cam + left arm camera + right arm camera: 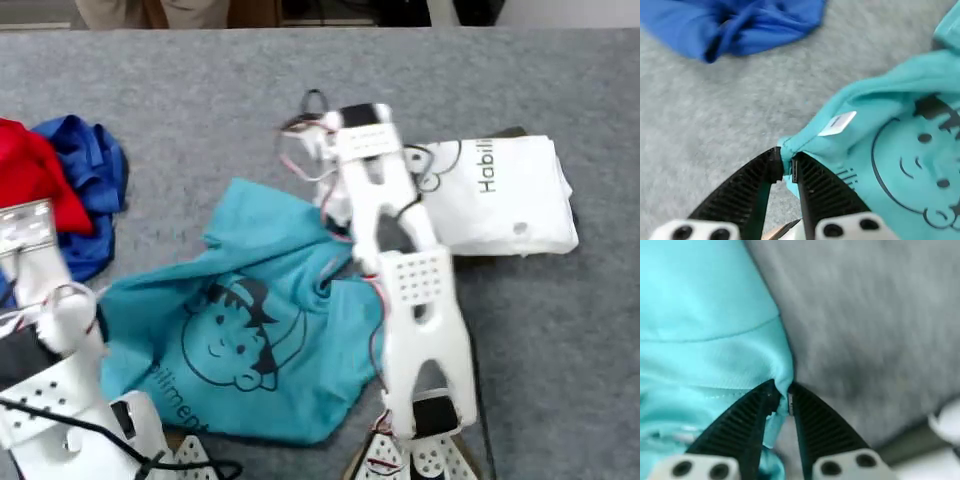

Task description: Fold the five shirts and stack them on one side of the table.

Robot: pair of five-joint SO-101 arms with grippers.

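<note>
we grip one edge of the teal shirt (250, 330) tight in our left tool (787, 167), and another edge in our right tool (784, 395). it lies crumpled on the counter (200, 90), between the folded white shirt (500, 195) and the blue shirt (95, 180).

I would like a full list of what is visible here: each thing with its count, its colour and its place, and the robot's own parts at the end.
teal shirt: one, teal with a dark face drawing, rumpled in the table's middle
blue shirt: one, blue, crumpled near the high view's left edge
red shirt: one, red, at that left edge, touching the blue shirt
white shirt: one, white, folded, on the right side
dark thing: one, dark, under the white shirt; cannot tell what it is
table: one, grey, under everything
left tool: one, black, shut on the teal shirt's edge near its label
right tool: one, black, shut on a teal shirt hem beside bare table
</note>
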